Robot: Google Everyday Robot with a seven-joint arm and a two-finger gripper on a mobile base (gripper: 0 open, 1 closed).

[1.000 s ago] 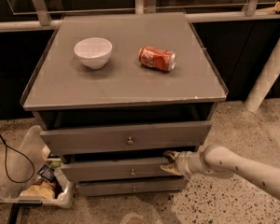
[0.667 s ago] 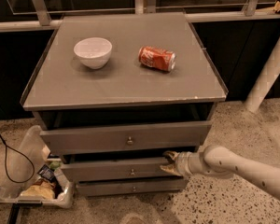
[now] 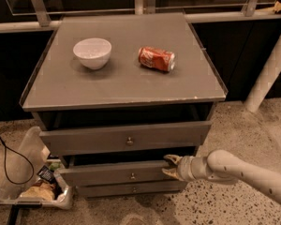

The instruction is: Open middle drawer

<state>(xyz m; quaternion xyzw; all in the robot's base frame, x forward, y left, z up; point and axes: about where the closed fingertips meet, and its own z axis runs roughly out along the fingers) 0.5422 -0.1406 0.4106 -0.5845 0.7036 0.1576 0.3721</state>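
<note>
The grey cabinet [image 3: 122,86] fills the middle of your frame, and its flat top ends in a thin front lip. Speckled floor [image 3: 234,130] runs along the bottom and right, and that's your open room in front of the drawers. A white post [image 3: 270,69] leans at the right edge, well apart from the cabinet. Your arm [image 3: 253,175] comes in from the lower right, low over the floor.

The top drawer [image 3: 98,139] sits under the lip, pulled a little forward. Below it is the middle drawer [image 3: 103,173], center-low in the frame. It's out a touch, with a dark gap above its front. Its long axis runs left to right, the left end a shade lower, and its face points toward the bottom of the frame. The bottom drawer [image 3: 117,190] sits just beneath.

A trash bin [image 3: 18,156] crowds the lower left, just beside the middle drawer's left end, so it's tight there.

On top, a white bowl [image 3: 92,52] stands upright. A red can [image 3: 156,59] lies on its side to the right of it.

Your gripper [image 3: 171,168] is at the middle drawer's right end, touching the front. You cannot tell whether it's clamped or loose. A small knob [image 3: 132,176] sits at the drawer's center, apart from the gripper.
</note>
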